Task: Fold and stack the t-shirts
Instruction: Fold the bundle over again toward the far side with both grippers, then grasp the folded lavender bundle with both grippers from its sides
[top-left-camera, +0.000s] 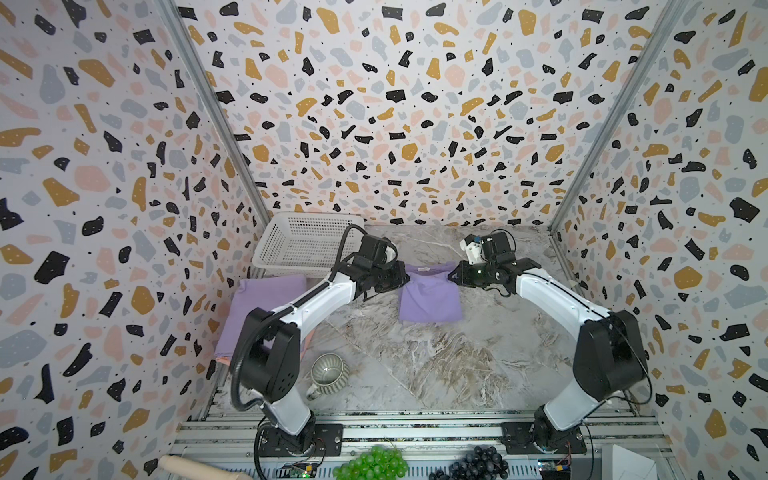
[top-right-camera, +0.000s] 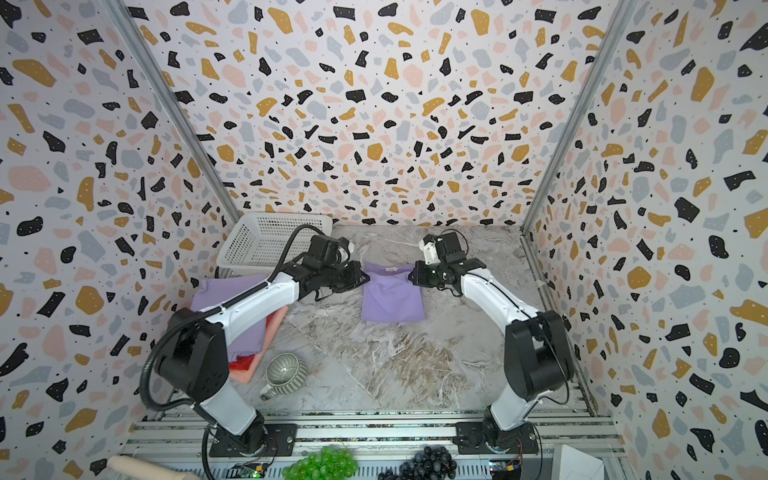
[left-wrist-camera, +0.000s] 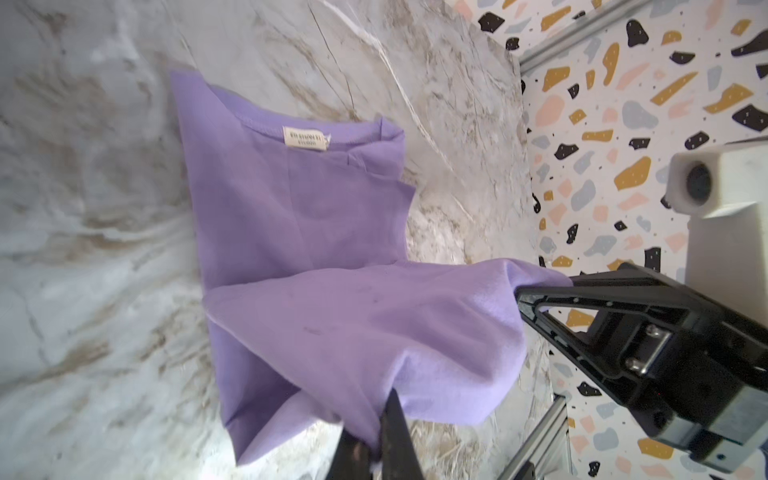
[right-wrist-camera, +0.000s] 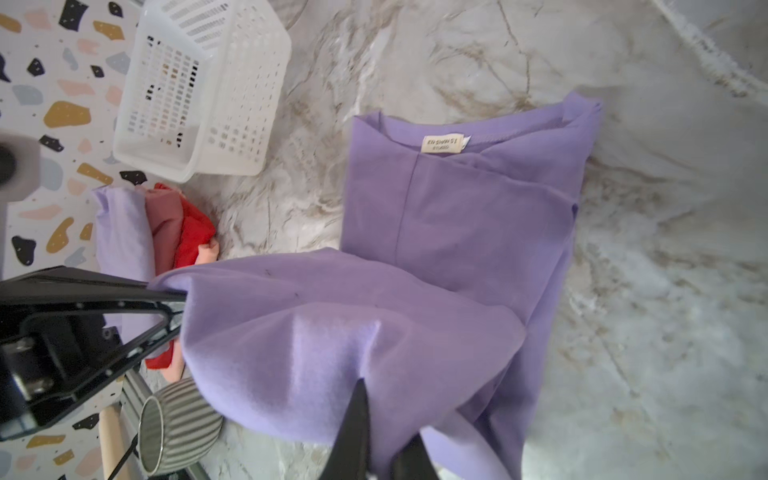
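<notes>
Jaws on both arms clamp the half-folded lavender t-shirt (top-left-camera: 430, 305), neck label (left-wrist-camera: 304, 138) showing.

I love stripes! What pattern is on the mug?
The mug is grey with raised ribs, like stripes; clearest in the right wrist view.

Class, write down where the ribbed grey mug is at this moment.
In both top views the ribbed grey mug sits on the marble table at the front left, just right of the near end of the stack of folded t-shirts.
</notes>
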